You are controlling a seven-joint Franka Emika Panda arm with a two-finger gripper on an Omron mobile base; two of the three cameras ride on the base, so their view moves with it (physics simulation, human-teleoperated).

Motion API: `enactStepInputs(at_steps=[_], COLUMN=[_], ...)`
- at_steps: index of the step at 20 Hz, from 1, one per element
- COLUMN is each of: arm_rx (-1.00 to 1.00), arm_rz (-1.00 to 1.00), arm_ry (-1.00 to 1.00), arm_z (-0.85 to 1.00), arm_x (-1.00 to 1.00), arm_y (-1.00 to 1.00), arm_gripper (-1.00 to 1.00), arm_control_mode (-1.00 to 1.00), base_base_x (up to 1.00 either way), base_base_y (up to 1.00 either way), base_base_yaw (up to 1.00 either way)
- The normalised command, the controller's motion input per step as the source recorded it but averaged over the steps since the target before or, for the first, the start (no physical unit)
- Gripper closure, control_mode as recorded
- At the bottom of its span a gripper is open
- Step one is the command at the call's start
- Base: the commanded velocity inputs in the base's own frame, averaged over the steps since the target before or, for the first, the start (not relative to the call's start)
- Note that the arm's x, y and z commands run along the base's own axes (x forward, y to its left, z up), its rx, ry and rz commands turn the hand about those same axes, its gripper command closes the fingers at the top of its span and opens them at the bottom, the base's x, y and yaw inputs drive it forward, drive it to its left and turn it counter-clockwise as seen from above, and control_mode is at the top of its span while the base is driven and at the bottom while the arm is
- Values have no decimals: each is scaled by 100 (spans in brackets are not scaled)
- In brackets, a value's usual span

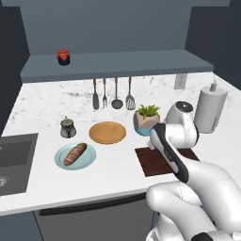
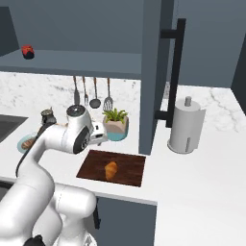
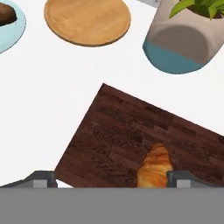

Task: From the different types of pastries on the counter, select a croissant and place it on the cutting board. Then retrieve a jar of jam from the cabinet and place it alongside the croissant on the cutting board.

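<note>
A: Item one, the gripper (image 3: 111, 178). Condition?

B: Jaws spread wide, nothing gripped between them. It hangs just above the cutting board (image 3: 113, 140); the tips stand well apart, the right one beside the croissant (image 3: 154, 168) without pinching it.

A: Item two, the croissant. Location?

B: Lying flat on the cutting board, near its middle in the right base view (image 2: 111, 169). That half of the task looks done.

A: Item three, the jar of jam (image 1: 63, 57)?

B: On the long shelf of the cabinet (image 1: 117, 66), far left end, upright, well apart from the arm. Small, squat, red top, dark body.

A: Handling notes?

B: By my judgement: rigid, probably glass, so smooth and breakable, and heavier than the pastry. Take it across the body below the lid, jaws level, firm squeeze. Keep it upright.

A: Surface?

B: Counter (image 1: 47, 101), white marble-look, hard and flat. On it: round wooden plate (image 1: 108, 132), blue plate with the baguette-like loaf (image 1: 75, 154), small grey lidded pot (image 1: 67, 127), potted plant (image 1: 147, 118) just behind the board, paper towel roll (image 1: 209, 108) to the right.

A: Room?

B: Utensils (image 1: 113, 94) hang on the back wall under the shelf; a sink (image 1: 14, 160) at the left. The board has free space beside the croissant for the jar.
</note>
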Motion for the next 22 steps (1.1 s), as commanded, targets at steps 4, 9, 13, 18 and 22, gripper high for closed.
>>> enactStepInputs(at_steps=[4,9,13,18,22], arm_rx=[0,0,1,2,0], arm_rz=[4,7,11,12,10], arm_ry=[-7,-4,0,-5,-9], arm_z=[95,88,69,62,74], arm_x=[-7,-8,-12,-3,0], arm_y=[42,38,45,43,42], arm_gripper=[-100,-100,-100,-100,-100], arm_control_mode=[-100,-100,-100,-100,-100], base_base_x=[0,0,0,0,0], base_base_y=[0,0,0,0,0], base_base_yaw=[0,0,0,0,0])
